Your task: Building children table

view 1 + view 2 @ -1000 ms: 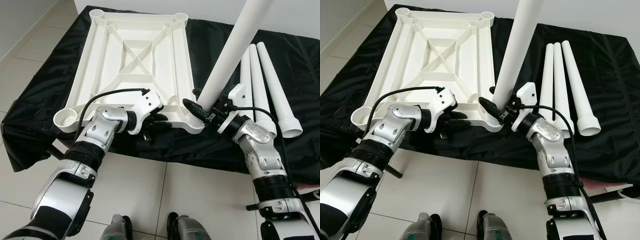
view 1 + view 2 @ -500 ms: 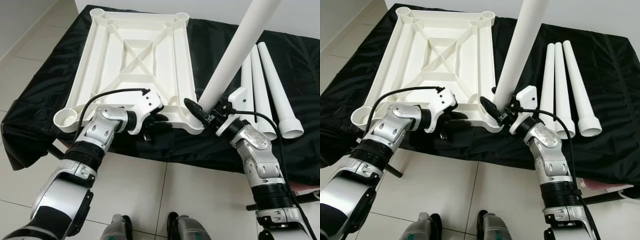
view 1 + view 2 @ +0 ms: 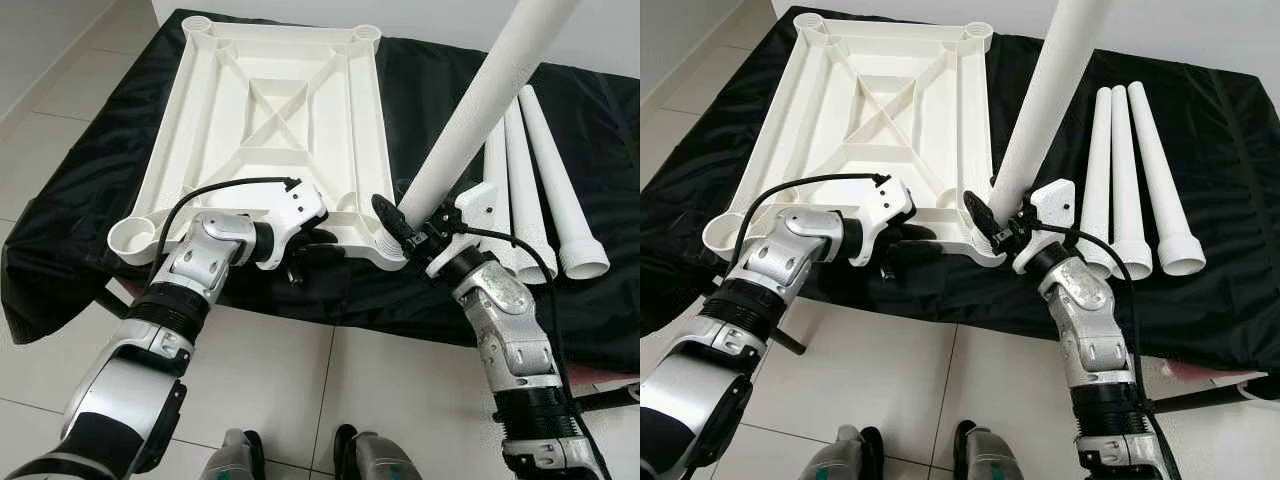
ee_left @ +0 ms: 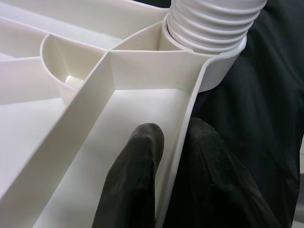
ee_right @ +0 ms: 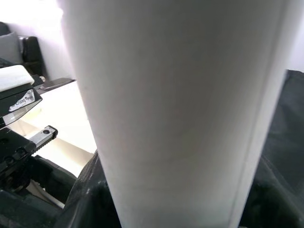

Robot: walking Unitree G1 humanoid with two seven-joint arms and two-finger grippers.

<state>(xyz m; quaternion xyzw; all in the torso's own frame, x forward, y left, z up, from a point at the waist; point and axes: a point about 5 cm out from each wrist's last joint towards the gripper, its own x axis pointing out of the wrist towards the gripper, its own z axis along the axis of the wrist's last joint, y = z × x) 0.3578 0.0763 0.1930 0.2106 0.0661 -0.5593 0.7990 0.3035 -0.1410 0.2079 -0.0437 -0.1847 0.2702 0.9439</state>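
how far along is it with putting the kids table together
Early on. Done: the tabletop lies upside down on the black cloth. In hand: the left gripper pinches its near rim while the right gripper holds the first leg, threaded end at the corner socket and tilted. Left: three legs lie beside the tabletop; three sockets are empty.

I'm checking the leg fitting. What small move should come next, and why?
Probably tilt the leg upright with the right hand before turning it further: its threaded end sits in the tabletop's near corner socket but the leg leans, while the left hand pinches the rim.
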